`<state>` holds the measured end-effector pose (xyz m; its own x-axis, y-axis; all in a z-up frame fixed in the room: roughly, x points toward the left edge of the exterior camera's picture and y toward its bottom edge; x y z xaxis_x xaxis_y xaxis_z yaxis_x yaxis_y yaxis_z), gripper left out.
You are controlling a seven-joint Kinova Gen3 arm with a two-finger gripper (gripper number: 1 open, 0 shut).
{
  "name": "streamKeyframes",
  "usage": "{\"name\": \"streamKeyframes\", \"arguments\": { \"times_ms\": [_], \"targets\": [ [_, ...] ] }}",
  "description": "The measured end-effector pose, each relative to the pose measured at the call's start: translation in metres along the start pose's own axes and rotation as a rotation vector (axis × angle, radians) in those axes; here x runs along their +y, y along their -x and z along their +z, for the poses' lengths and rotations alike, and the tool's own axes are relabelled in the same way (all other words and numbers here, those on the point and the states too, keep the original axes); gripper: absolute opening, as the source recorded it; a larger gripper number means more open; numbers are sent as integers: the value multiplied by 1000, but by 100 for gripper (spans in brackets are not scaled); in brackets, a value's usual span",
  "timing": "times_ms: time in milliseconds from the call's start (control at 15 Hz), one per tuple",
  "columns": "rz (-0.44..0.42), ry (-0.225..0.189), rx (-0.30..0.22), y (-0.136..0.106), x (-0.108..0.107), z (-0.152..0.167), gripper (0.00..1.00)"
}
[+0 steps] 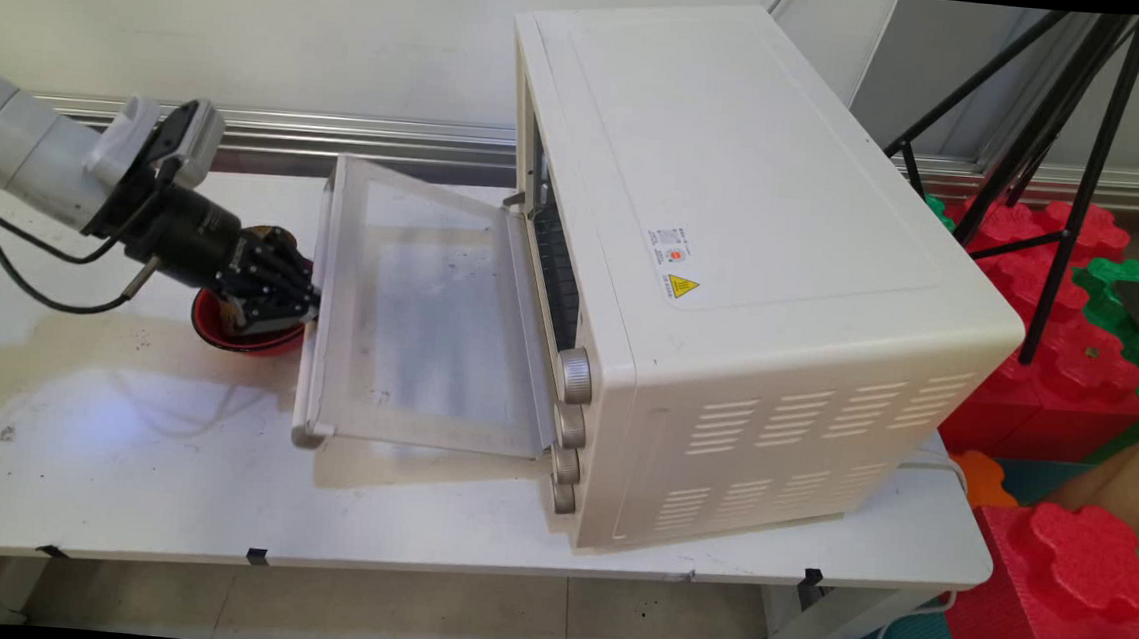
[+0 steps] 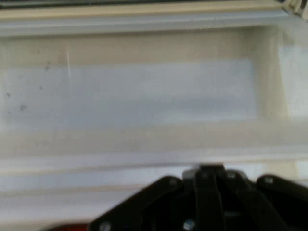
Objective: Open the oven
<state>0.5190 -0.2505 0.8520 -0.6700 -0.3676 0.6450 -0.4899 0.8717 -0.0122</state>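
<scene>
Tabletop [image 1: 216, 505] surface was white, with brownish staining and dark specks toward its left edge. Black tape tabs sat along the near edge.

A cream toaster oven [image 1: 737, 221] stood on the right half of the tabletop, turned so that its front faced the left edge. Four round knobs [image 1: 574, 375] ran in a column down the near side of its front. Louvred vents marked the near side panel, and a small yellow warning sticker [image 1: 683, 286] sat on the top panel. The oven door [image 1: 419, 319] hung open, folded out toward the left edge with its glass pane facing up and its handle bar [image 1: 312, 342] at the outer end.

The end effector [image 1: 305, 296] was level with the door's outer end, its fingers closed together against the handle bar; the hand view showed the fingers [image 2: 210, 175] meeting at the centre with the door's frame and pane directly ahead. Whether they gripped the bar or merely pressed on it could not be told.

A red bowl [image 1: 228, 336] with a dark interior rested on the tabletop directly beneath the end effector, just left of the door's edge and partly hidden by the linkage.

Beyond the far edge, a metal rail ran along the wall. A black tripod [image 1: 1053, 143] and red and green foam blocks [image 1: 1075, 395] stood off the right edge.
</scene>
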Motion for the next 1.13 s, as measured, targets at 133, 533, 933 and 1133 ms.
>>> {"name": "streamKeyframes", "arguments": {
  "times_ms": [133, 533, 933, 1133],
  "targets": [
    [0, 6, -15, 8, 1, 0, 0],
    [4, 19, -53, 27, 5, -3, 0],
    [4, 23, -62, 33, 8, -10, 0],
    [3, 17, -62, 32, 9, -19, 0]
  ]
}}
